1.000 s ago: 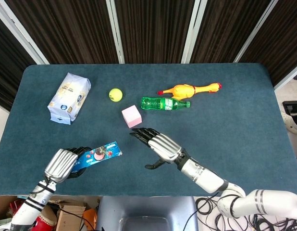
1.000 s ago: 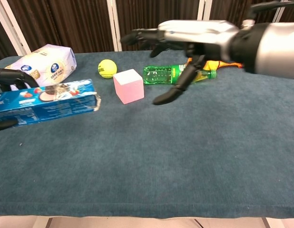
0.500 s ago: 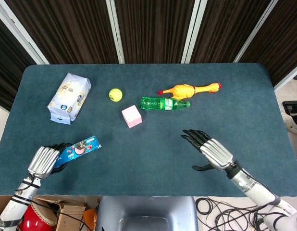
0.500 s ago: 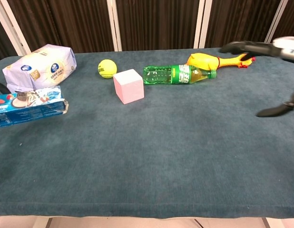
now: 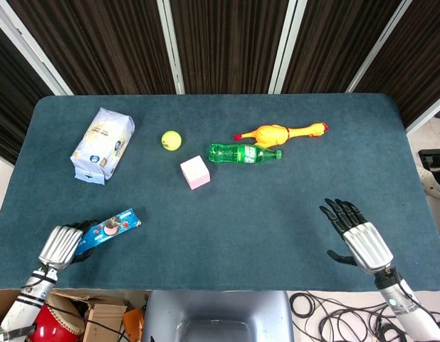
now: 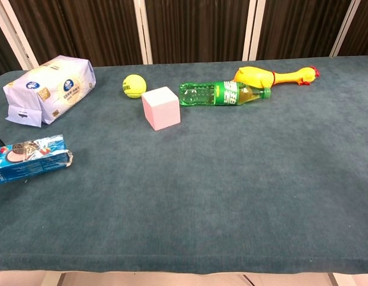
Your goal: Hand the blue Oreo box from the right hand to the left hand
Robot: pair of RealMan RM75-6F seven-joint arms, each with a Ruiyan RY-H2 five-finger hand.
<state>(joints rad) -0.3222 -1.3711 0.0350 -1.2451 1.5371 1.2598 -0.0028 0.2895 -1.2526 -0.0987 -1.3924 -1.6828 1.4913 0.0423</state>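
Both arms have pulled apart since a second ago: my left hand has carried the blue Oreo box out to the tabletop's near left corner, fingers wrapped round its near end, while my right hand, fingers spread and holding nothing, has drawn back to the near right corner. With the box already handed over, I judge what matters now is holding the wrist level and the grip firm, because most of the box juts out beyond the fingers.
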